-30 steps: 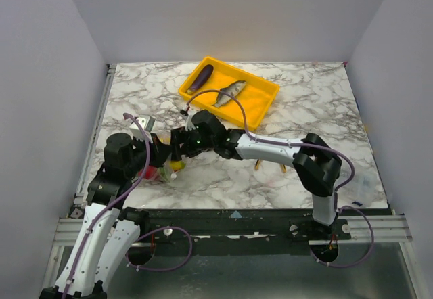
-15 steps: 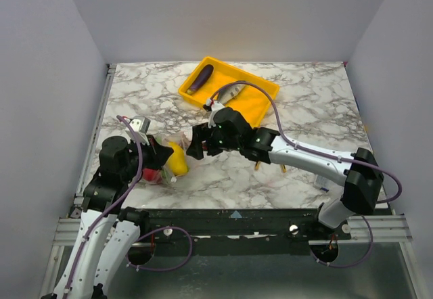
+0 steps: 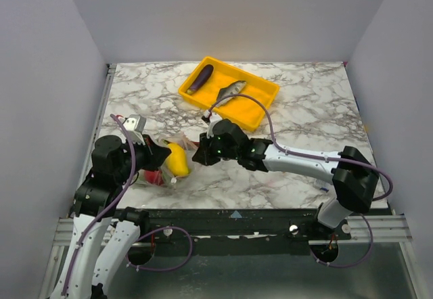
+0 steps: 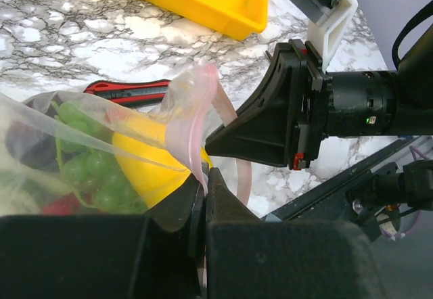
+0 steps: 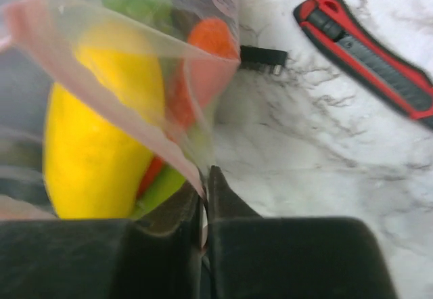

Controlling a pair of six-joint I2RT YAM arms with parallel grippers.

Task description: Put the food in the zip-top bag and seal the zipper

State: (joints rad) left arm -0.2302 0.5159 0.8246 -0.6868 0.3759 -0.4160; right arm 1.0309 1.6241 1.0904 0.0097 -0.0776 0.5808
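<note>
Both arms at the zip-top bag [image 3: 166, 174]. Over the last second your right gripper [image 3: 197, 155] has drawn rightward, away from the left gripper [image 3: 162, 155], and the yellow squash [image 3: 177, 160] now shows inside the bag between them. Each gripper is clamped on the film at the mouth. The pink zipper [image 4: 197, 113] rises from the left fingertips toward the right gripper. Eggplant [image 3: 200, 78] and fish [image 3: 230, 90] lie in the yellow tray [image 3: 258, 103], well apart from both grippers, so filling looks unfinished and sealing premature
</note>
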